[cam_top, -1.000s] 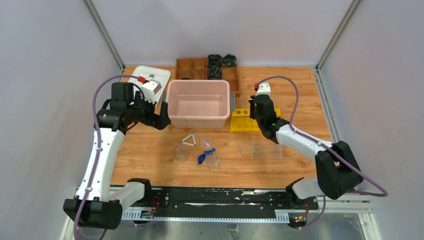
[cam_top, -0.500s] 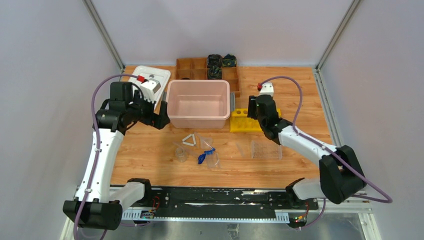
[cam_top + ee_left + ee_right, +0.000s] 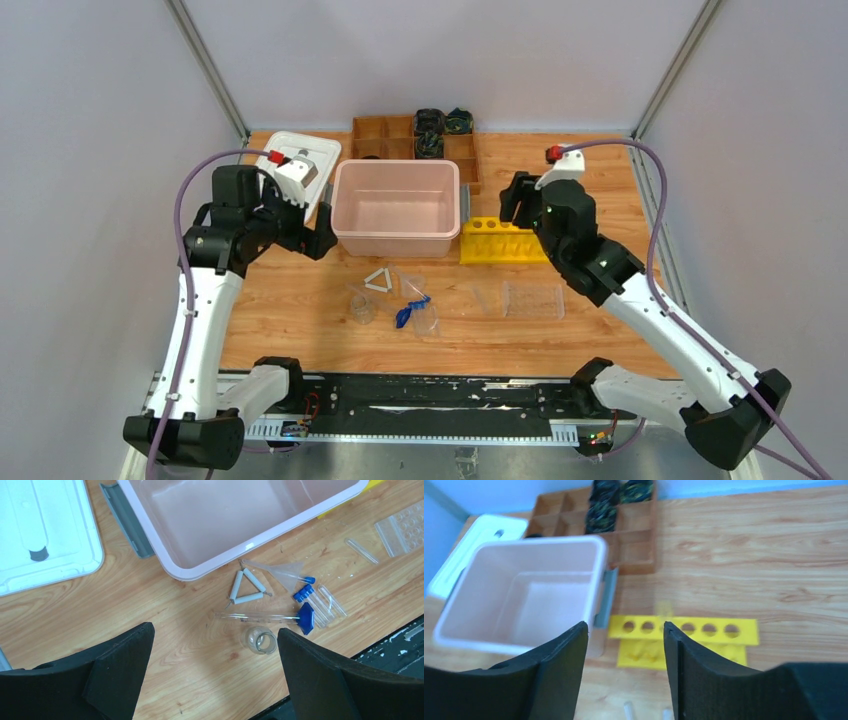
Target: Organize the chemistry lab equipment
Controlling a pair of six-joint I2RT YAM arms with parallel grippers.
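The glassware lies on the wood in front of the pink bin: a white triangle (image 3: 379,281) (image 3: 246,586), a clear funnel (image 3: 285,572), blue-capped tubes (image 3: 420,300) (image 3: 312,595), a long clear tube ending in a blue piece (image 3: 403,317) (image 3: 305,618), and a small beaker (image 3: 362,308) (image 3: 260,639). One more clear tube (image 3: 361,550) lies by a clear well plate (image 3: 533,298). My left gripper (image 3: 322,232) (image 3: 215,630) is open and empty, high above the beaker's left. My right gripper (image 3: 512,200) (image 3: 625,625) is open and empty above the yellow rack (image 3: 503,240) (image 3: 704,629).
The pink bin (image 3: 397,238) (image 3: 240,550) (image 3: 444,630) stands at mid-table. A white lid (image 3: 297,165) (image 3: 60,560) lies to its left. A wooden compartment box (image 3: 390,135) (image 3: 634,555) with dark items sits behind. The black rail (image 3: 430,395) runs along the near edge.
My right arm has lifted higher above the yellow rack, its gripper still open. My left arm has shifted only slightly.
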